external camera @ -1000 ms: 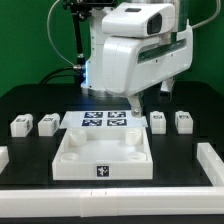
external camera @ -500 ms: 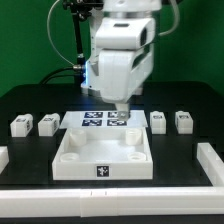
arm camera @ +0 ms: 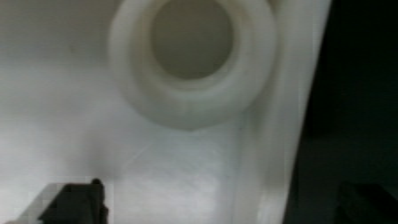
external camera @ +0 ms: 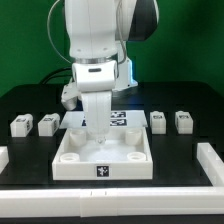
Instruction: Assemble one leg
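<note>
The gripper [external camera: 101,138] hangs low over the back wall of the white square tray [external camera: 75,168], which sits midway along the table's [external camera: 30,100] front edge. Its fingers [arm camera: 75,203] are spread wide with nothing between them, near a round corner socket [arm camera: 192,50]. Farther back, clear of the gripper, the first leg [external camera: 20,126] and second leg [external camera: 47,124] lie toward the edge on the exterior view's left. The third leg [external camera: 158,121] and fourth leg [external camera: 183,121] lie toward its right.

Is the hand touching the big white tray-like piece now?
Cannot tell. In the exterior view the hand hangs low over the tray-like piece, hiding any gap; the wrist view shows only its socket close.
</note>
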Robot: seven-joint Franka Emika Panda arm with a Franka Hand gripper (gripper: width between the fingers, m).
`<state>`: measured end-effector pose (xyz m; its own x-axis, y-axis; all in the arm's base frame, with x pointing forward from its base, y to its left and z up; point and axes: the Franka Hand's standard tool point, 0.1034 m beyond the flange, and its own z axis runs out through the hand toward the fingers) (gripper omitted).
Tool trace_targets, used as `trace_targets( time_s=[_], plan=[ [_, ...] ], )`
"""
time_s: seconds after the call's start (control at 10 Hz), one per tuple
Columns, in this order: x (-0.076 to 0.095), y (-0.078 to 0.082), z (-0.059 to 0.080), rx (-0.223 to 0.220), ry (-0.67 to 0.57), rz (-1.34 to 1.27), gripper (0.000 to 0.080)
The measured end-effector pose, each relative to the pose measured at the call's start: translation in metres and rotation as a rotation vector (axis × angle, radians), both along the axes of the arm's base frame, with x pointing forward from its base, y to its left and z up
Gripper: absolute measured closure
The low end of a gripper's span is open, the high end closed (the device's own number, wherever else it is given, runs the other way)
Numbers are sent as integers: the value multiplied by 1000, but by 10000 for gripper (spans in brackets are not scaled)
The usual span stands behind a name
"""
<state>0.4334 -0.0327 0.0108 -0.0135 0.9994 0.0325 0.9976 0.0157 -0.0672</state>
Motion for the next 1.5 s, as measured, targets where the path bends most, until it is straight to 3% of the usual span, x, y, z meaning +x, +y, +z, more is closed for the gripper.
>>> trace_targets(
  time_s=[0.4, 0.6, 0.7, 0.8, 1.4, 1.5],
  plan=[
    [0, -1, -5, 0, 7, -30, 168],
    [-1, -1, -5, 0, 7, -31, 552],
    [-1, -1, -5, 0, 8, -31, 552],
    [-1, -1, -5, 0, 8, -31, 729],
    [3, 0, -3, 0, -9, -37, 740],
    [9, 13, -3, 7, -18, -57, 740]
  ],
)
